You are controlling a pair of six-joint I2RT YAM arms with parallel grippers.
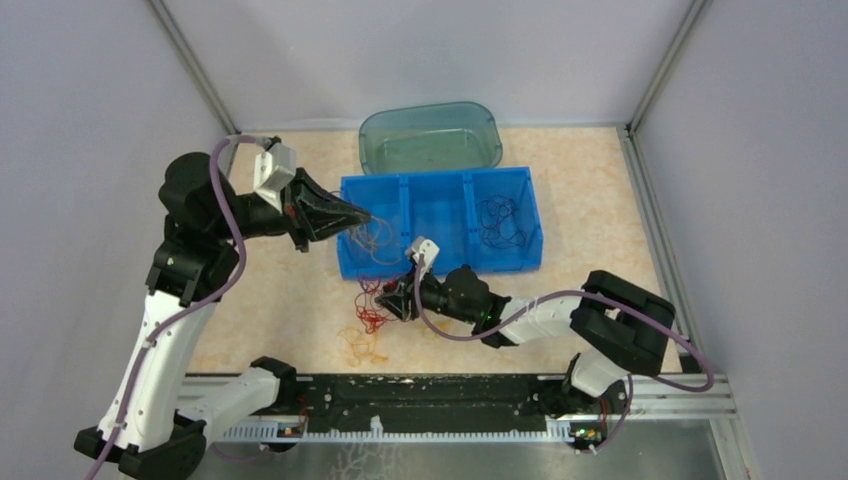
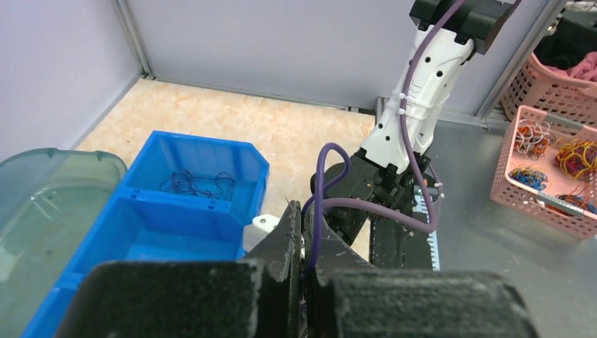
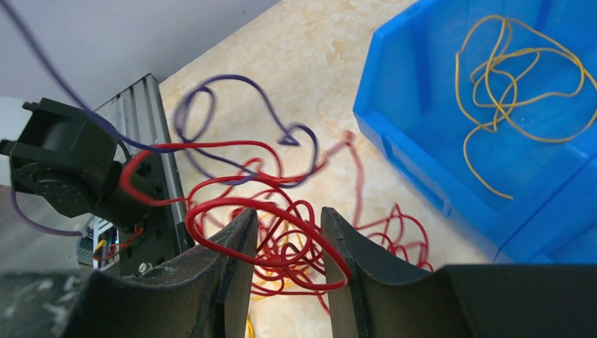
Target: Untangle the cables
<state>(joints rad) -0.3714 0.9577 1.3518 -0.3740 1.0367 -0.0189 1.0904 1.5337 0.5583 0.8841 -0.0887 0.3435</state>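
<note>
The cables [image 1: 372,305] are a loose clump of red loops on the table in front of the blue bin [image 1: 440,264], with yellow-orange strands [image 1: 362,345] nearer me. My right gripper [image 1: 388,298] is at the clump. In the right wrist view it [image 3: 288,211] is open, with a red loop [image 3: 225,202] lying across the gap between its jaws and a thin dark purple strand [image 3: 232,91] above. My left gripper [image 1: 357,215] is shut and holds a purple cable; thin yellow strands [image 1: 378,240] lie in the bin's left compartment. They also show in the right wrist view [image 3: 456,77].
The bin's right compartment holds dark purple cables [image 1: 500,222]; its middle compartment looks bare. A teal tub [image 1: 430,137] stands behind the bin. Grey walls close in the left, back and right. A pink basket [image 2: 549,169] of cables sits beyond the right arm's base.
</note>
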